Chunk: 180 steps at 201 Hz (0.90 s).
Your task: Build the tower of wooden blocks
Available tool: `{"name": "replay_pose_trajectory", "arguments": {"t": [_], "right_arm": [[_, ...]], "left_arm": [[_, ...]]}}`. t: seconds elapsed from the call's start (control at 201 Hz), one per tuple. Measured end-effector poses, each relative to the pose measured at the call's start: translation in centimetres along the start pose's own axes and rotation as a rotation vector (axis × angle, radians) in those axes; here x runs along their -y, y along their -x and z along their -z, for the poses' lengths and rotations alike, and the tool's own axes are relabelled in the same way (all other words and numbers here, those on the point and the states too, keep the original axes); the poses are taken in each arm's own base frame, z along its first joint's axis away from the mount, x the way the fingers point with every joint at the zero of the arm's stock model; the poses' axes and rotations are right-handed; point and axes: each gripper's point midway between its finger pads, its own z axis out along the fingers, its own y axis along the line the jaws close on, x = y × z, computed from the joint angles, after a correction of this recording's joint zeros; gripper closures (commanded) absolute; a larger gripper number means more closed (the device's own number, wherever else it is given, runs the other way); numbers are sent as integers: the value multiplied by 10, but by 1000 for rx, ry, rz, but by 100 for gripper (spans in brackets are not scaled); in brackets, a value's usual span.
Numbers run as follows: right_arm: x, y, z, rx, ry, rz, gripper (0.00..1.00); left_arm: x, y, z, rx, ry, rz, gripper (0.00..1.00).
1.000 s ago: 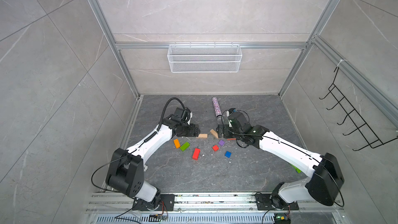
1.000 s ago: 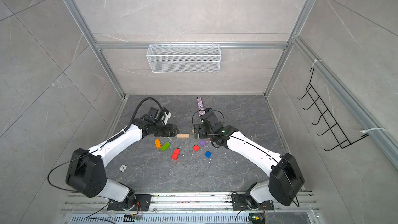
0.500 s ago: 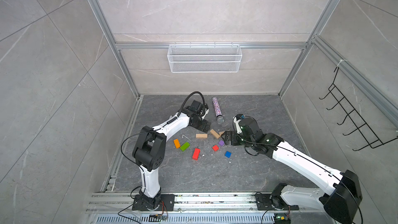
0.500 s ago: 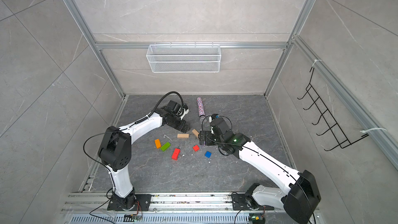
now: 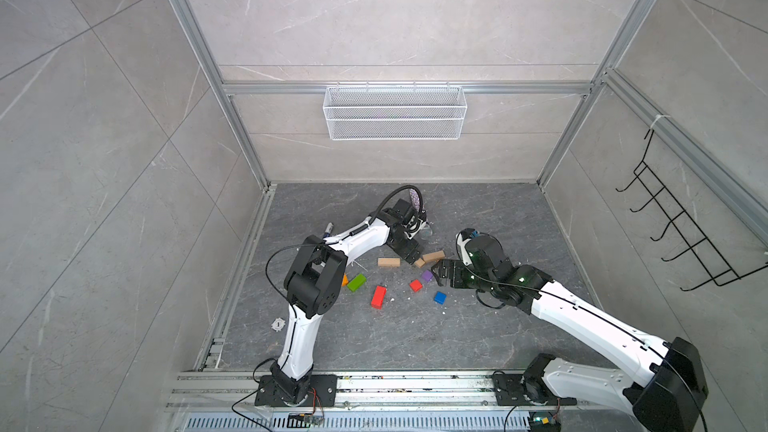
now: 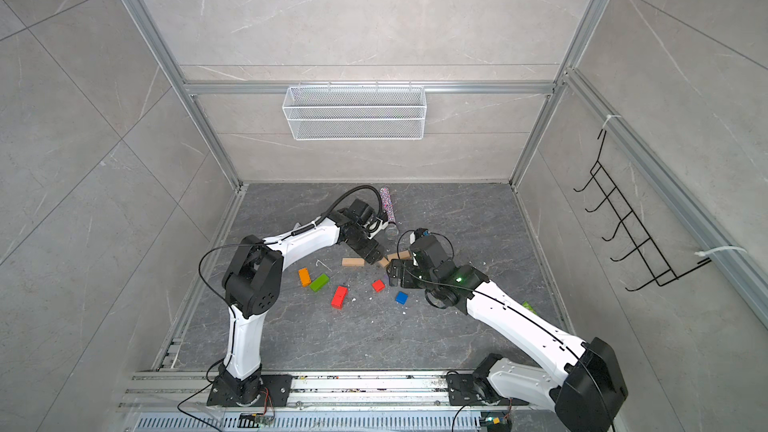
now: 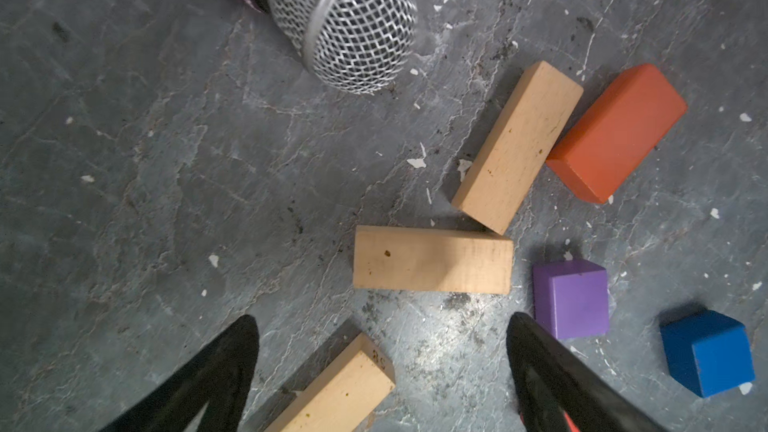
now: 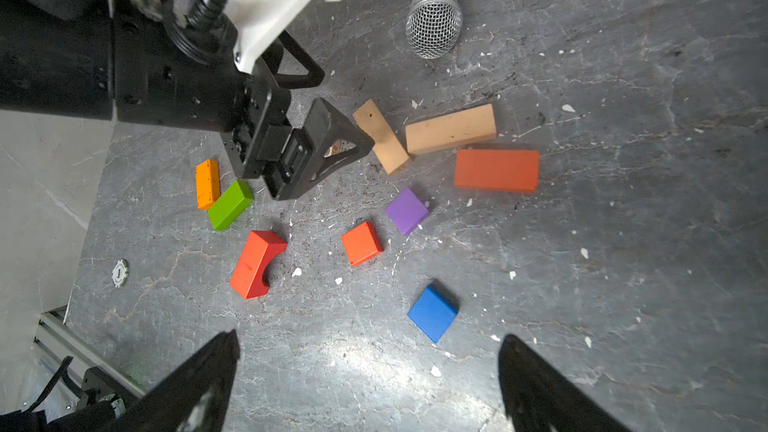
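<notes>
The wood blocks lie loose on the grey floor and no tower is in view. Three tan oblongs (image 7: pixel 432 259) (image 7: pixel 517 145) (image 7: pixel 357 384) sit close together, next to an orange-red oblong (image 8: pixel 496 170). A purple cube (image 8: pixel 406 210), a red cube (image 8: pixel 361 243), a blue cube (image 8: pixel 433 313), a red arch block (image 8: pixel 255 263), a green oblong (image 8: pixel 230 204) and an orange oblong (image 8: pixel 207 183) are scattered nearby. My left gripper (image 7: pixel 380 322) (image 5: pixel 415 259) is open, low over one tan oblong without touching it. My right gripper (image 8: pixel 369 336) (image 5: pixel 438 276) is open and empty, near the blue cube.
A microphone (image 7: pixel 353 22) with a glittery purple handle lies just behind the tan blocks. A blue marker pen (image 5: pixel 328 228) lies by the left arm, and a white round token (image 5: pixel 278 324) sits at front left. A green packet (image 6: pixel 528 307) peeks out beside the right arm.
My left gripper moved right along the tan blocks and opened wider, its elbow swinging up. My right gripper drew back from the tan blocks toward the front.
</notes>
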Motion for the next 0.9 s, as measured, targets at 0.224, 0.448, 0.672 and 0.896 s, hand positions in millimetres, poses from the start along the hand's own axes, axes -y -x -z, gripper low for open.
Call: {"name": "replay_pose_trajectory", "arguments": {"t": [0.224,0.448,0.672,0.896], "right_arm": [[3,0,1,4,-5,-16,1],[3,0,1,4,-5,-17,1],[4,1,1,4,-6,-18,1],[5,1,1,4,-9,-21,1]], "left_arm": [[10,-7,-20,-51,5,-22,8],[14,-2,-20,-44,2,-31,8],[16,3,-24,-40,0,-36,8],[18,-8,-37,-82,-4,-34,9]]}}
